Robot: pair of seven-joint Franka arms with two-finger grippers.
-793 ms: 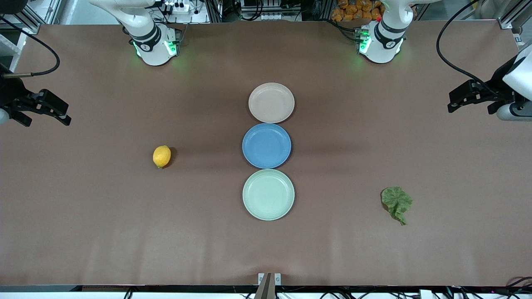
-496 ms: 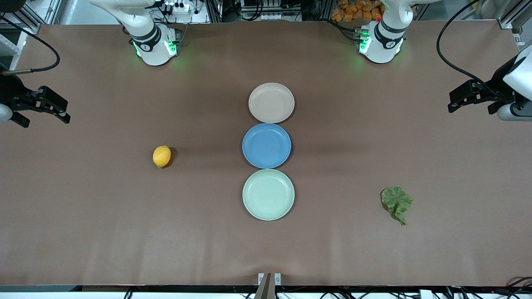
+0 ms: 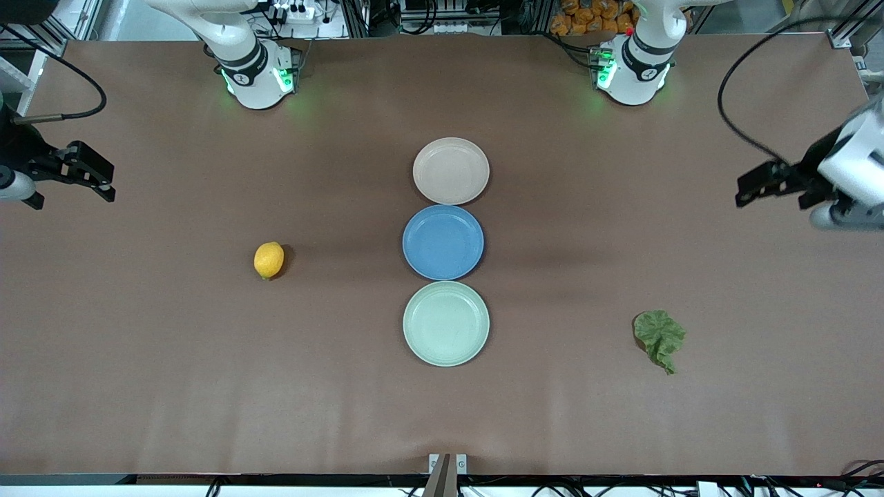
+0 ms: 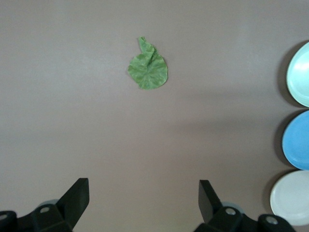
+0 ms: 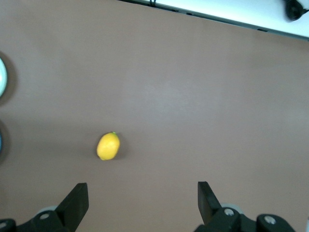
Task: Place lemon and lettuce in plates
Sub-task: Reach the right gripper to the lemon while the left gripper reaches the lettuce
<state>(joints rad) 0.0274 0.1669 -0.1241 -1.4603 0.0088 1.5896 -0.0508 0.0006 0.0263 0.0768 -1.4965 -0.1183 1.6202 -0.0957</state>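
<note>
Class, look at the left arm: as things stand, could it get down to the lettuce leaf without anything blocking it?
Probably yes. The lettuce lies alone on bare table toward the left arm's end, apart from the mint green plate. The left gripper is open and up in the air, with nothing between it and the leaf.

White arms [image 3: 238, 41], green base lights, black tools [image 3: 760, 186].

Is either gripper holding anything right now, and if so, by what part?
Nothing is held. The left gripper and right gripper are open; lemon and lettuce lie on the table.
</note>
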